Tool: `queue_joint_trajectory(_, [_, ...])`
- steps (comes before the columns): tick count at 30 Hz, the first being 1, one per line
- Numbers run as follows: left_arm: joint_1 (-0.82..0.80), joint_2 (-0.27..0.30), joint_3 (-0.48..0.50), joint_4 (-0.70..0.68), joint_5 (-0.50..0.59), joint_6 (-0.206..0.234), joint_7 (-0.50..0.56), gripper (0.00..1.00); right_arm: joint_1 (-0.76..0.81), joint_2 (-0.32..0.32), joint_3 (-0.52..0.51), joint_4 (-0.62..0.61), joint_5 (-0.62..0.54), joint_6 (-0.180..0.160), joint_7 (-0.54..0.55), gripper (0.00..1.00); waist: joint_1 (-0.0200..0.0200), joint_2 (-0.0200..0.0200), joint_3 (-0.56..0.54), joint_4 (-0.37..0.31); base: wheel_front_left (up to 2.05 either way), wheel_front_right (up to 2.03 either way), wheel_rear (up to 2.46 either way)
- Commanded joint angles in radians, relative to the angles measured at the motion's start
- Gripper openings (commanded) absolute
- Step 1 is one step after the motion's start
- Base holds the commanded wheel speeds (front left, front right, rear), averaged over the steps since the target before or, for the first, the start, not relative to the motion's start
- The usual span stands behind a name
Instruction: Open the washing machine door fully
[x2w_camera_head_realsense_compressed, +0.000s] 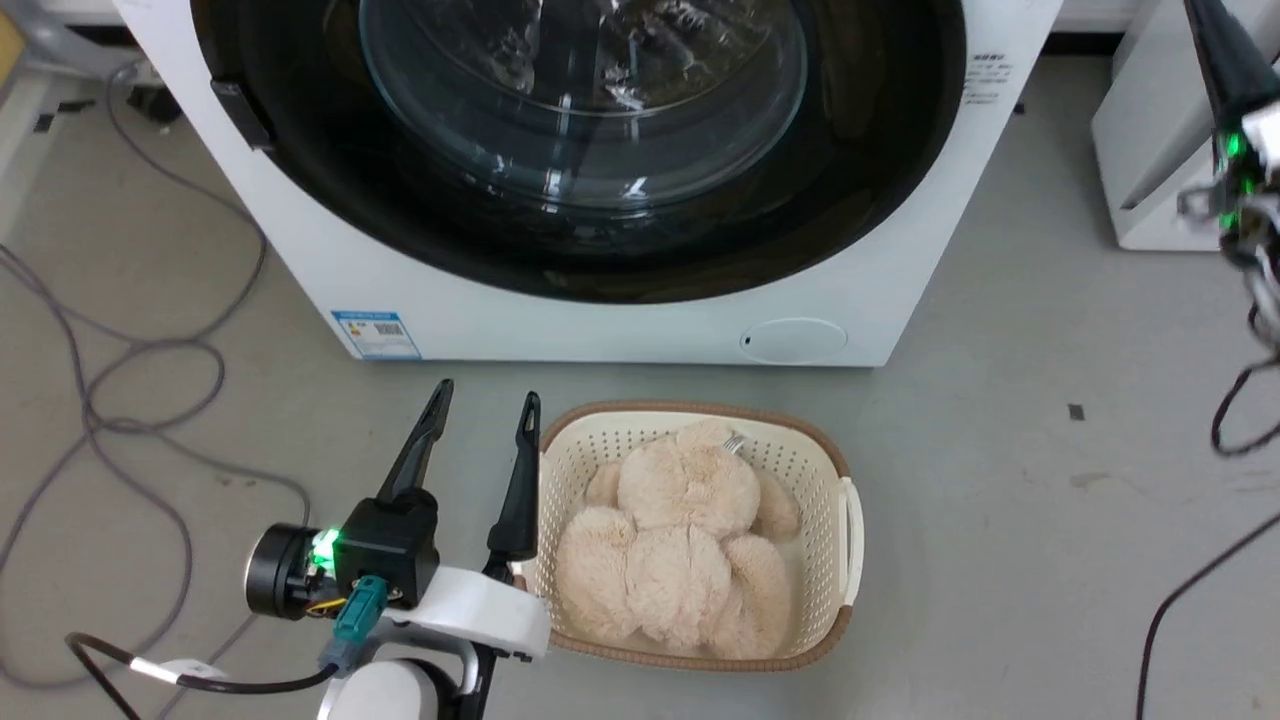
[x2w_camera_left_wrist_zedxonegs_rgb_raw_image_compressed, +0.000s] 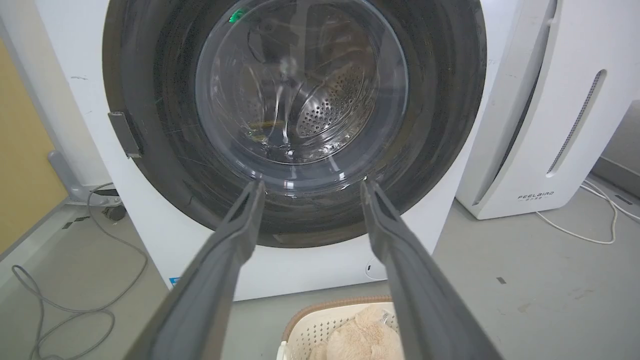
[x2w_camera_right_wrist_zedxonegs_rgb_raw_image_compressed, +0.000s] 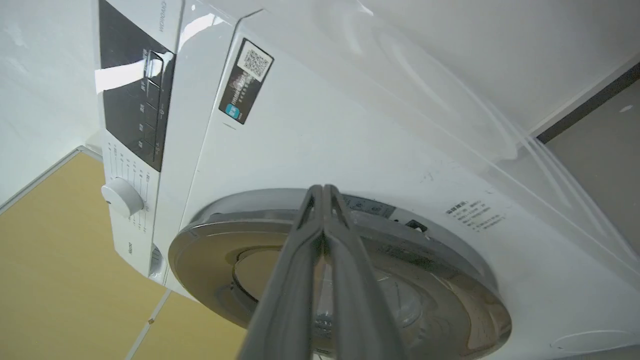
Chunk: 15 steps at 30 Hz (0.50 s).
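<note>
1. The left gripper (x2w_camera_head_realsense_compressed: 488, 392) was found spread and empty, low before the washing machine (x2w_camera_head_realsense_compressed: 600, 325), just beside a basket (x2w_camera_head_realsense_compressed: 690, 408).
2. The washing machine door (x2w_camera_head_realsense_compressed: 580, 120) was seen slightly ajar at the machine's front; opening was judged already begun.
3. The right gripper (x2w_camera_right_wrist_zedxonegs_rgb_raw_image_compressed: 322, 189) was clenched on nothing, aimed at the door's rim.

Three views closing on the washing machine (x2w_camera_head_realsense_compressed: 600, 330) front
The head view looks steeply down onto the floor (x2w_camera_head_realsense_compressed: 1000, 520) and basket (x2w_camera_head_realsense_compressed: 690, 410). The left wrist view faces the washing machine door (x2w_camera_left_wrist_zedxonegs_rgb_raw_image_compressed: 300, 100) squarely from low and near. The right wrist view, rolled sideways, skims that door closely. All share the door.
</note>
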Motion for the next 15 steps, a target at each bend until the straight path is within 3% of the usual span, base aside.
queue_joint_trajectory(1, [-0.022,0.005,-0.010,-0.004,-0.005,0.007,-0.011,1.00,-0.079,-0.018,0.046,0.048,0.053,0.001,0.032,0.00,-0.0001,-0.0001,0.014,0.005,0.00,0.00,0.00])
queue_joint_trajectory(15, [-0.073,0.005,-0.048,-0.010,-0.012,0.013,-0.038,1.00,-0.423,-0.029,0.341,0.294,0.251,0.001,0.315,0.00,-0.0001,-0.0001,0.086,0.022,0.00,0.00,0.00])
